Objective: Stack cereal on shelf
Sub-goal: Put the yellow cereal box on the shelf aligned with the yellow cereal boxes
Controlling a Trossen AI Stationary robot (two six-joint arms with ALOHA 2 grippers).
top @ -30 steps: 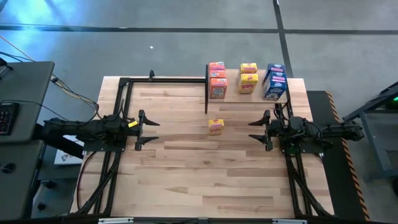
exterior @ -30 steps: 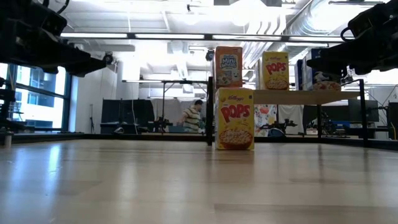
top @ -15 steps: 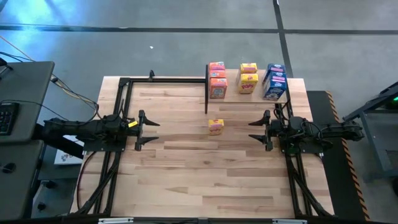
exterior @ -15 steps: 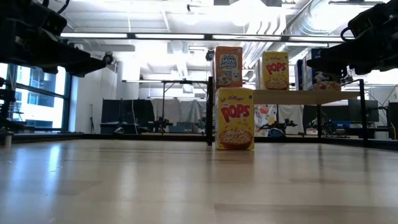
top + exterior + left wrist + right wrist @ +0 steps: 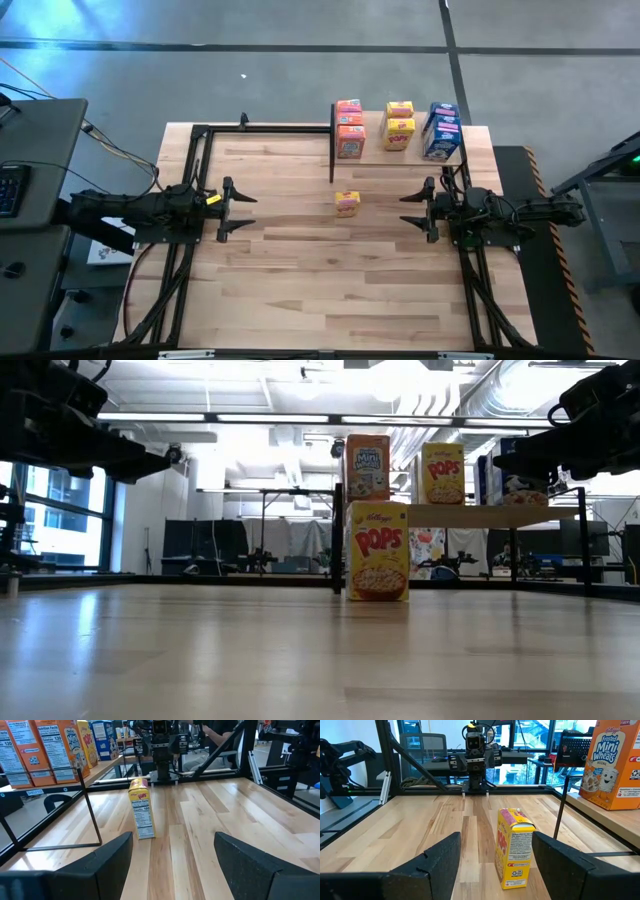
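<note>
A lone yellow cereal box (image 5: 347, 203) stands upright on its bottom on the wooden tabletop, just in front of the shelf (image 5: 410, 152). The shelf, a light-wood board on thin black posts at the far right, carries orange-pink boxes (image 5: 349, 128), yellow boxes (image 5: 399, 125) and blue boxes (image 5: 441, 130), all standing on the board. My left gripper (image 5: 250, 210) hovers open at the table's left and points level at the lone box (image 5: 141, 815). My right gripper (image 5: 405, 210) hovers open at the right and faces the same box (image 5: 515, 847). Neither touches anything.
A black post of the shelf (image 5: 331, 150) stands just behind the lone box. Black frame rails (image 5: 265, 128) run along the table's far and side edges. A desk with a keyboard (image 5: 10, 185) stands beyond the table's left edge. Bare planks (image 5: 330, 290) stretch toward the near edge.
</note>
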